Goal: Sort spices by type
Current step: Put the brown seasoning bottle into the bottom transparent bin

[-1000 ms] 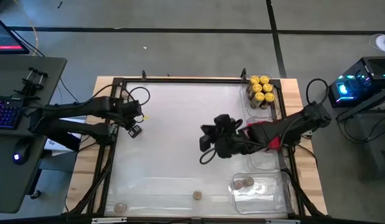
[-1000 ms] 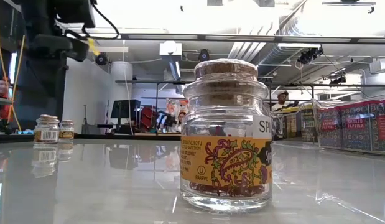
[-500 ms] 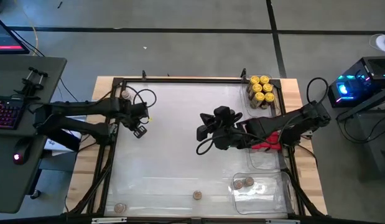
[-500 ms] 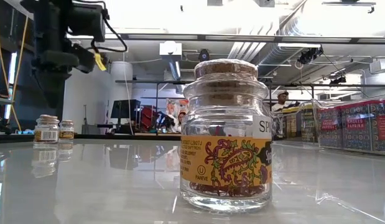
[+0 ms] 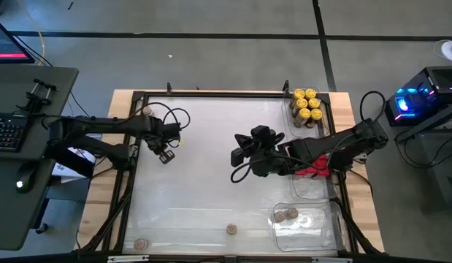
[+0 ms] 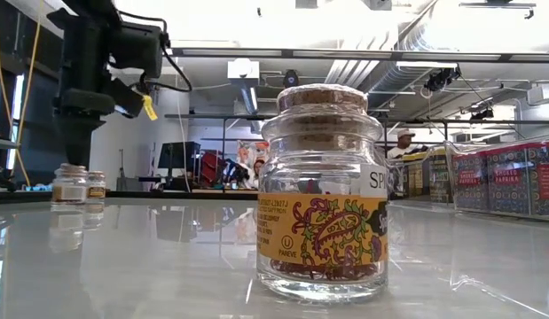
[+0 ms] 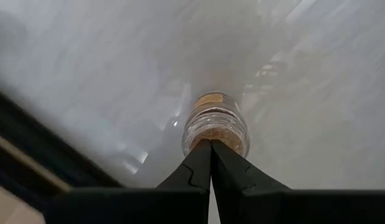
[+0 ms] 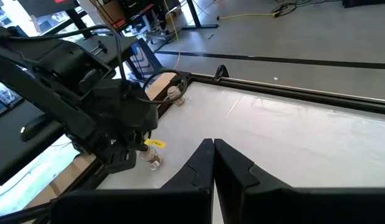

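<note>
A small cork-topped jar [image 7: 215, 121] stands upright on the white table near its left edge. My left gripper [image 7: 211, 143] is shut and points straight down right over it [image 5: 166, 155]. My right gripper [image 8: 213, 144] is shut and hangs over the table's middle [image 5: 236, 157], touching nothing. Yellow-lidded jars [image 5: 307, 104] stand in a clear tray at the far right. Red tins [image 5: 314, 167] sit below them, partly under my right arm. Two cork jars [image 5: 286, 215] lie in the near right tray. Another cork jar [image 6: 323, 190] stands close to the low camera. My left gripper's shut fingertips [image 7: 203, 152] come from above, pointing down, right at the near rim of the jar's cork top [image 7: 208, 101]. The fingers hide that spot, so I cannot tell whether they touch it. The jar stands upright on the table.
Loose cork jars stand at the far left corner [image 5: 147, 109], at the near edge [image 5: 231, 229] and at the near left corner [image 5: 142, 244]. A dark frame [image 5: 211, 93] runs around the table. The clear tray's wall [image 5: 335, 219] rises at the near right.
My left gripper has come down and moved a little toward the table's right, staying shut, until it stands just over the cork jar. The jars have stayed where they were.
</note>
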Available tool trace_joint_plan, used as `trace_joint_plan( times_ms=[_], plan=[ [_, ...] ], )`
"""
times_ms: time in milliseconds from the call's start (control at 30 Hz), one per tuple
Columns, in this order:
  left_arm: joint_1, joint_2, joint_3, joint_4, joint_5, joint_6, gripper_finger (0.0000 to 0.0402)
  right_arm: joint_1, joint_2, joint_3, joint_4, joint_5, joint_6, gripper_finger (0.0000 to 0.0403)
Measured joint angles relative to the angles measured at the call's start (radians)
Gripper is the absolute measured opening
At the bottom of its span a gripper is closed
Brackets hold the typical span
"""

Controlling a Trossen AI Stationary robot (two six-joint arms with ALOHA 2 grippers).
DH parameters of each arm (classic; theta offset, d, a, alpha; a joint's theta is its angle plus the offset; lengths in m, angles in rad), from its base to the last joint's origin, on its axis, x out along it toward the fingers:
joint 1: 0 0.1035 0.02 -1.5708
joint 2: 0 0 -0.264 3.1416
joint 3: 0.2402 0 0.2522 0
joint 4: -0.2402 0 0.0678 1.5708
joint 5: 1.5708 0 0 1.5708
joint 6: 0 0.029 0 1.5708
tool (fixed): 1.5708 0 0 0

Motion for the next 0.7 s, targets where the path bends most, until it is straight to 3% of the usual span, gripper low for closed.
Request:
trace_joint_plan(
  times_ms=[133,333,533,700],
  plan=[
    [-0.005,0.029,0.002,0.126,0.023,-0.002,0.0,0.017,0.0,0.0,0.008,0.0,-0.004,0.0001],
    [-0.042,0.083,-0.002,0.497,0.14,-0.03,0.0,0.072,-0.013,-0.001,0.016,0.008,-0.003,0.0],
    [-0.119,0.268,0.005,0.825,0.153,-0.078,0.0,0.14,-0.021,0.036,0.014,0.051,-0.031,0.0],
    [-0.196,0.421,0.054,1.059,0.243,-0.144,0.0,0.179,-0.021,0.082,0.014,0.098,-0.079,0.0]
  ],
)
